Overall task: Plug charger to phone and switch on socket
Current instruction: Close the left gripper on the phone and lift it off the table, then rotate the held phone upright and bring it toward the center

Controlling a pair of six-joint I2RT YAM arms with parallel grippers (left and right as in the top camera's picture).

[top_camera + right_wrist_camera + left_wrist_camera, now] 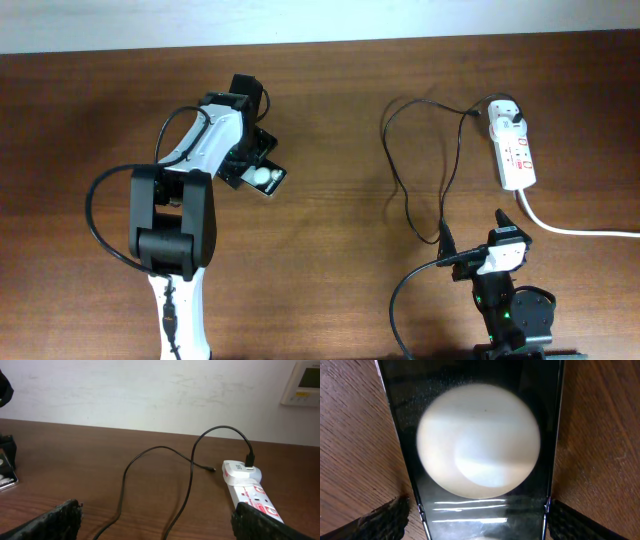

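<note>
The phone [480, 440] lies flat on the table [330, 260] between the fingers of the left gripper [476, 512]; I cannot tell if they press it. The right gripper [157, 520] is spread wide. The charger [224, 427] looks light and limp, so hold its stiff plug tip [212, 468], just beside the socket [252, 497].

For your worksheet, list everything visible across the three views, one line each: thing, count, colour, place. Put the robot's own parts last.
phone: one, black with white round spots, left part of the table.
charger cable: one, black, looping over the right part of the table.
adapter: one, white, plugged into the socket's far end.
socket: one, white with red marks, far right.
thick cord: one, white, running from the socket to the right edge.
wall panel: one, white, on the wall.
table: one, brown wood.
left hand: one, black, closed on the phone's edges.
right hand: one, black, open, empty.
</note>
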